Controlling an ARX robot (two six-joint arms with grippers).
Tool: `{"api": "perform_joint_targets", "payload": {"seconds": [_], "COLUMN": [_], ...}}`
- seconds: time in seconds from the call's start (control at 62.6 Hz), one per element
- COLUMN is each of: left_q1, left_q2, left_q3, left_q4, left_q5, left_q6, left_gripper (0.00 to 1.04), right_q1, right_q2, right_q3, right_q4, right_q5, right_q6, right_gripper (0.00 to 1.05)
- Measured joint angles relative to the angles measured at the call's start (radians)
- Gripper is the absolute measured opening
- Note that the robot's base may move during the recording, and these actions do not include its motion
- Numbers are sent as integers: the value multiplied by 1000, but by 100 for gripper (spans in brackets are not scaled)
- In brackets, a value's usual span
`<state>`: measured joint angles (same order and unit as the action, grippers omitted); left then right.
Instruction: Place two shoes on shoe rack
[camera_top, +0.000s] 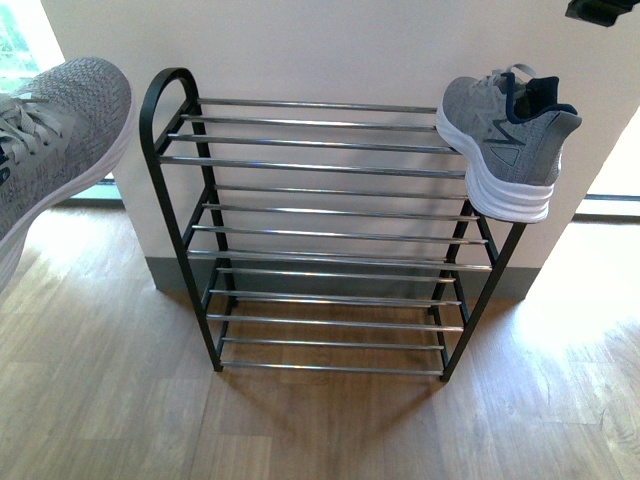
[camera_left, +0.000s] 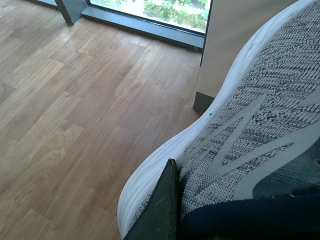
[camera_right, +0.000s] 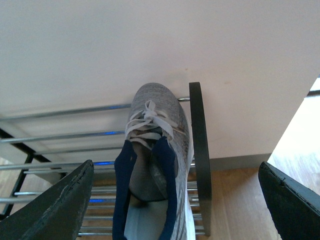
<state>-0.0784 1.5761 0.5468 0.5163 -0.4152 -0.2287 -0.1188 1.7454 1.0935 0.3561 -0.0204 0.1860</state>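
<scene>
One grey knit sneaker (camera_top: 505, 140) with a thick white sole rests on the right end of the top tier of the black shoe rack (camera_top: 160, 110), heel overhanging the front. It also shows in the right wrist view (camera_right: 155, 145), next to the rack's side frame (camera_right: 200, 150). My right gripper (camera_right: 176, 167) is open above this sneaker, apart from it; a bit of it shows in the front view (camera_top: 600, 10). My left gripper (camera_left: 200, 220) is shut on the second sneaker (camera_left: 260, 125), with one finger (camera_left: 160, 210) against its side. That sneaker hangs in the air left of the rack (camera_top: 55, 130).
The rack stands on a wooden floor (camera_top: 100, 400) against a white wall (camera_top: 320, 50) with a grey skirting (camera_top: 165, 275). A window with a dark frame (camera_left: 145, 27) lies to the left. The rack's lower tiers (camera_top: 330, 300) hold nothing.
</scene>
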Motion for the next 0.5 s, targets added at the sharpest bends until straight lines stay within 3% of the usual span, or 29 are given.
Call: {"api": "perform_joint_targets", "payload": {"seconds": [0.176,0.495], "left_q1": [0,0], "left_q2": [0,0], "left_q3": [0,0], "left_q4": [0,0], "left_q5": [0,0], "left_q6": [0,0], "left_gripper": [1,1], "right_q1": [-48,-141], "right_q2": [-138,-269], "right_q3": [-203,-572], "right_q4": [128,430], "right_q5": [-102,-202], "right_q6": [-60,-169], "right_gripper": [96,96]}}
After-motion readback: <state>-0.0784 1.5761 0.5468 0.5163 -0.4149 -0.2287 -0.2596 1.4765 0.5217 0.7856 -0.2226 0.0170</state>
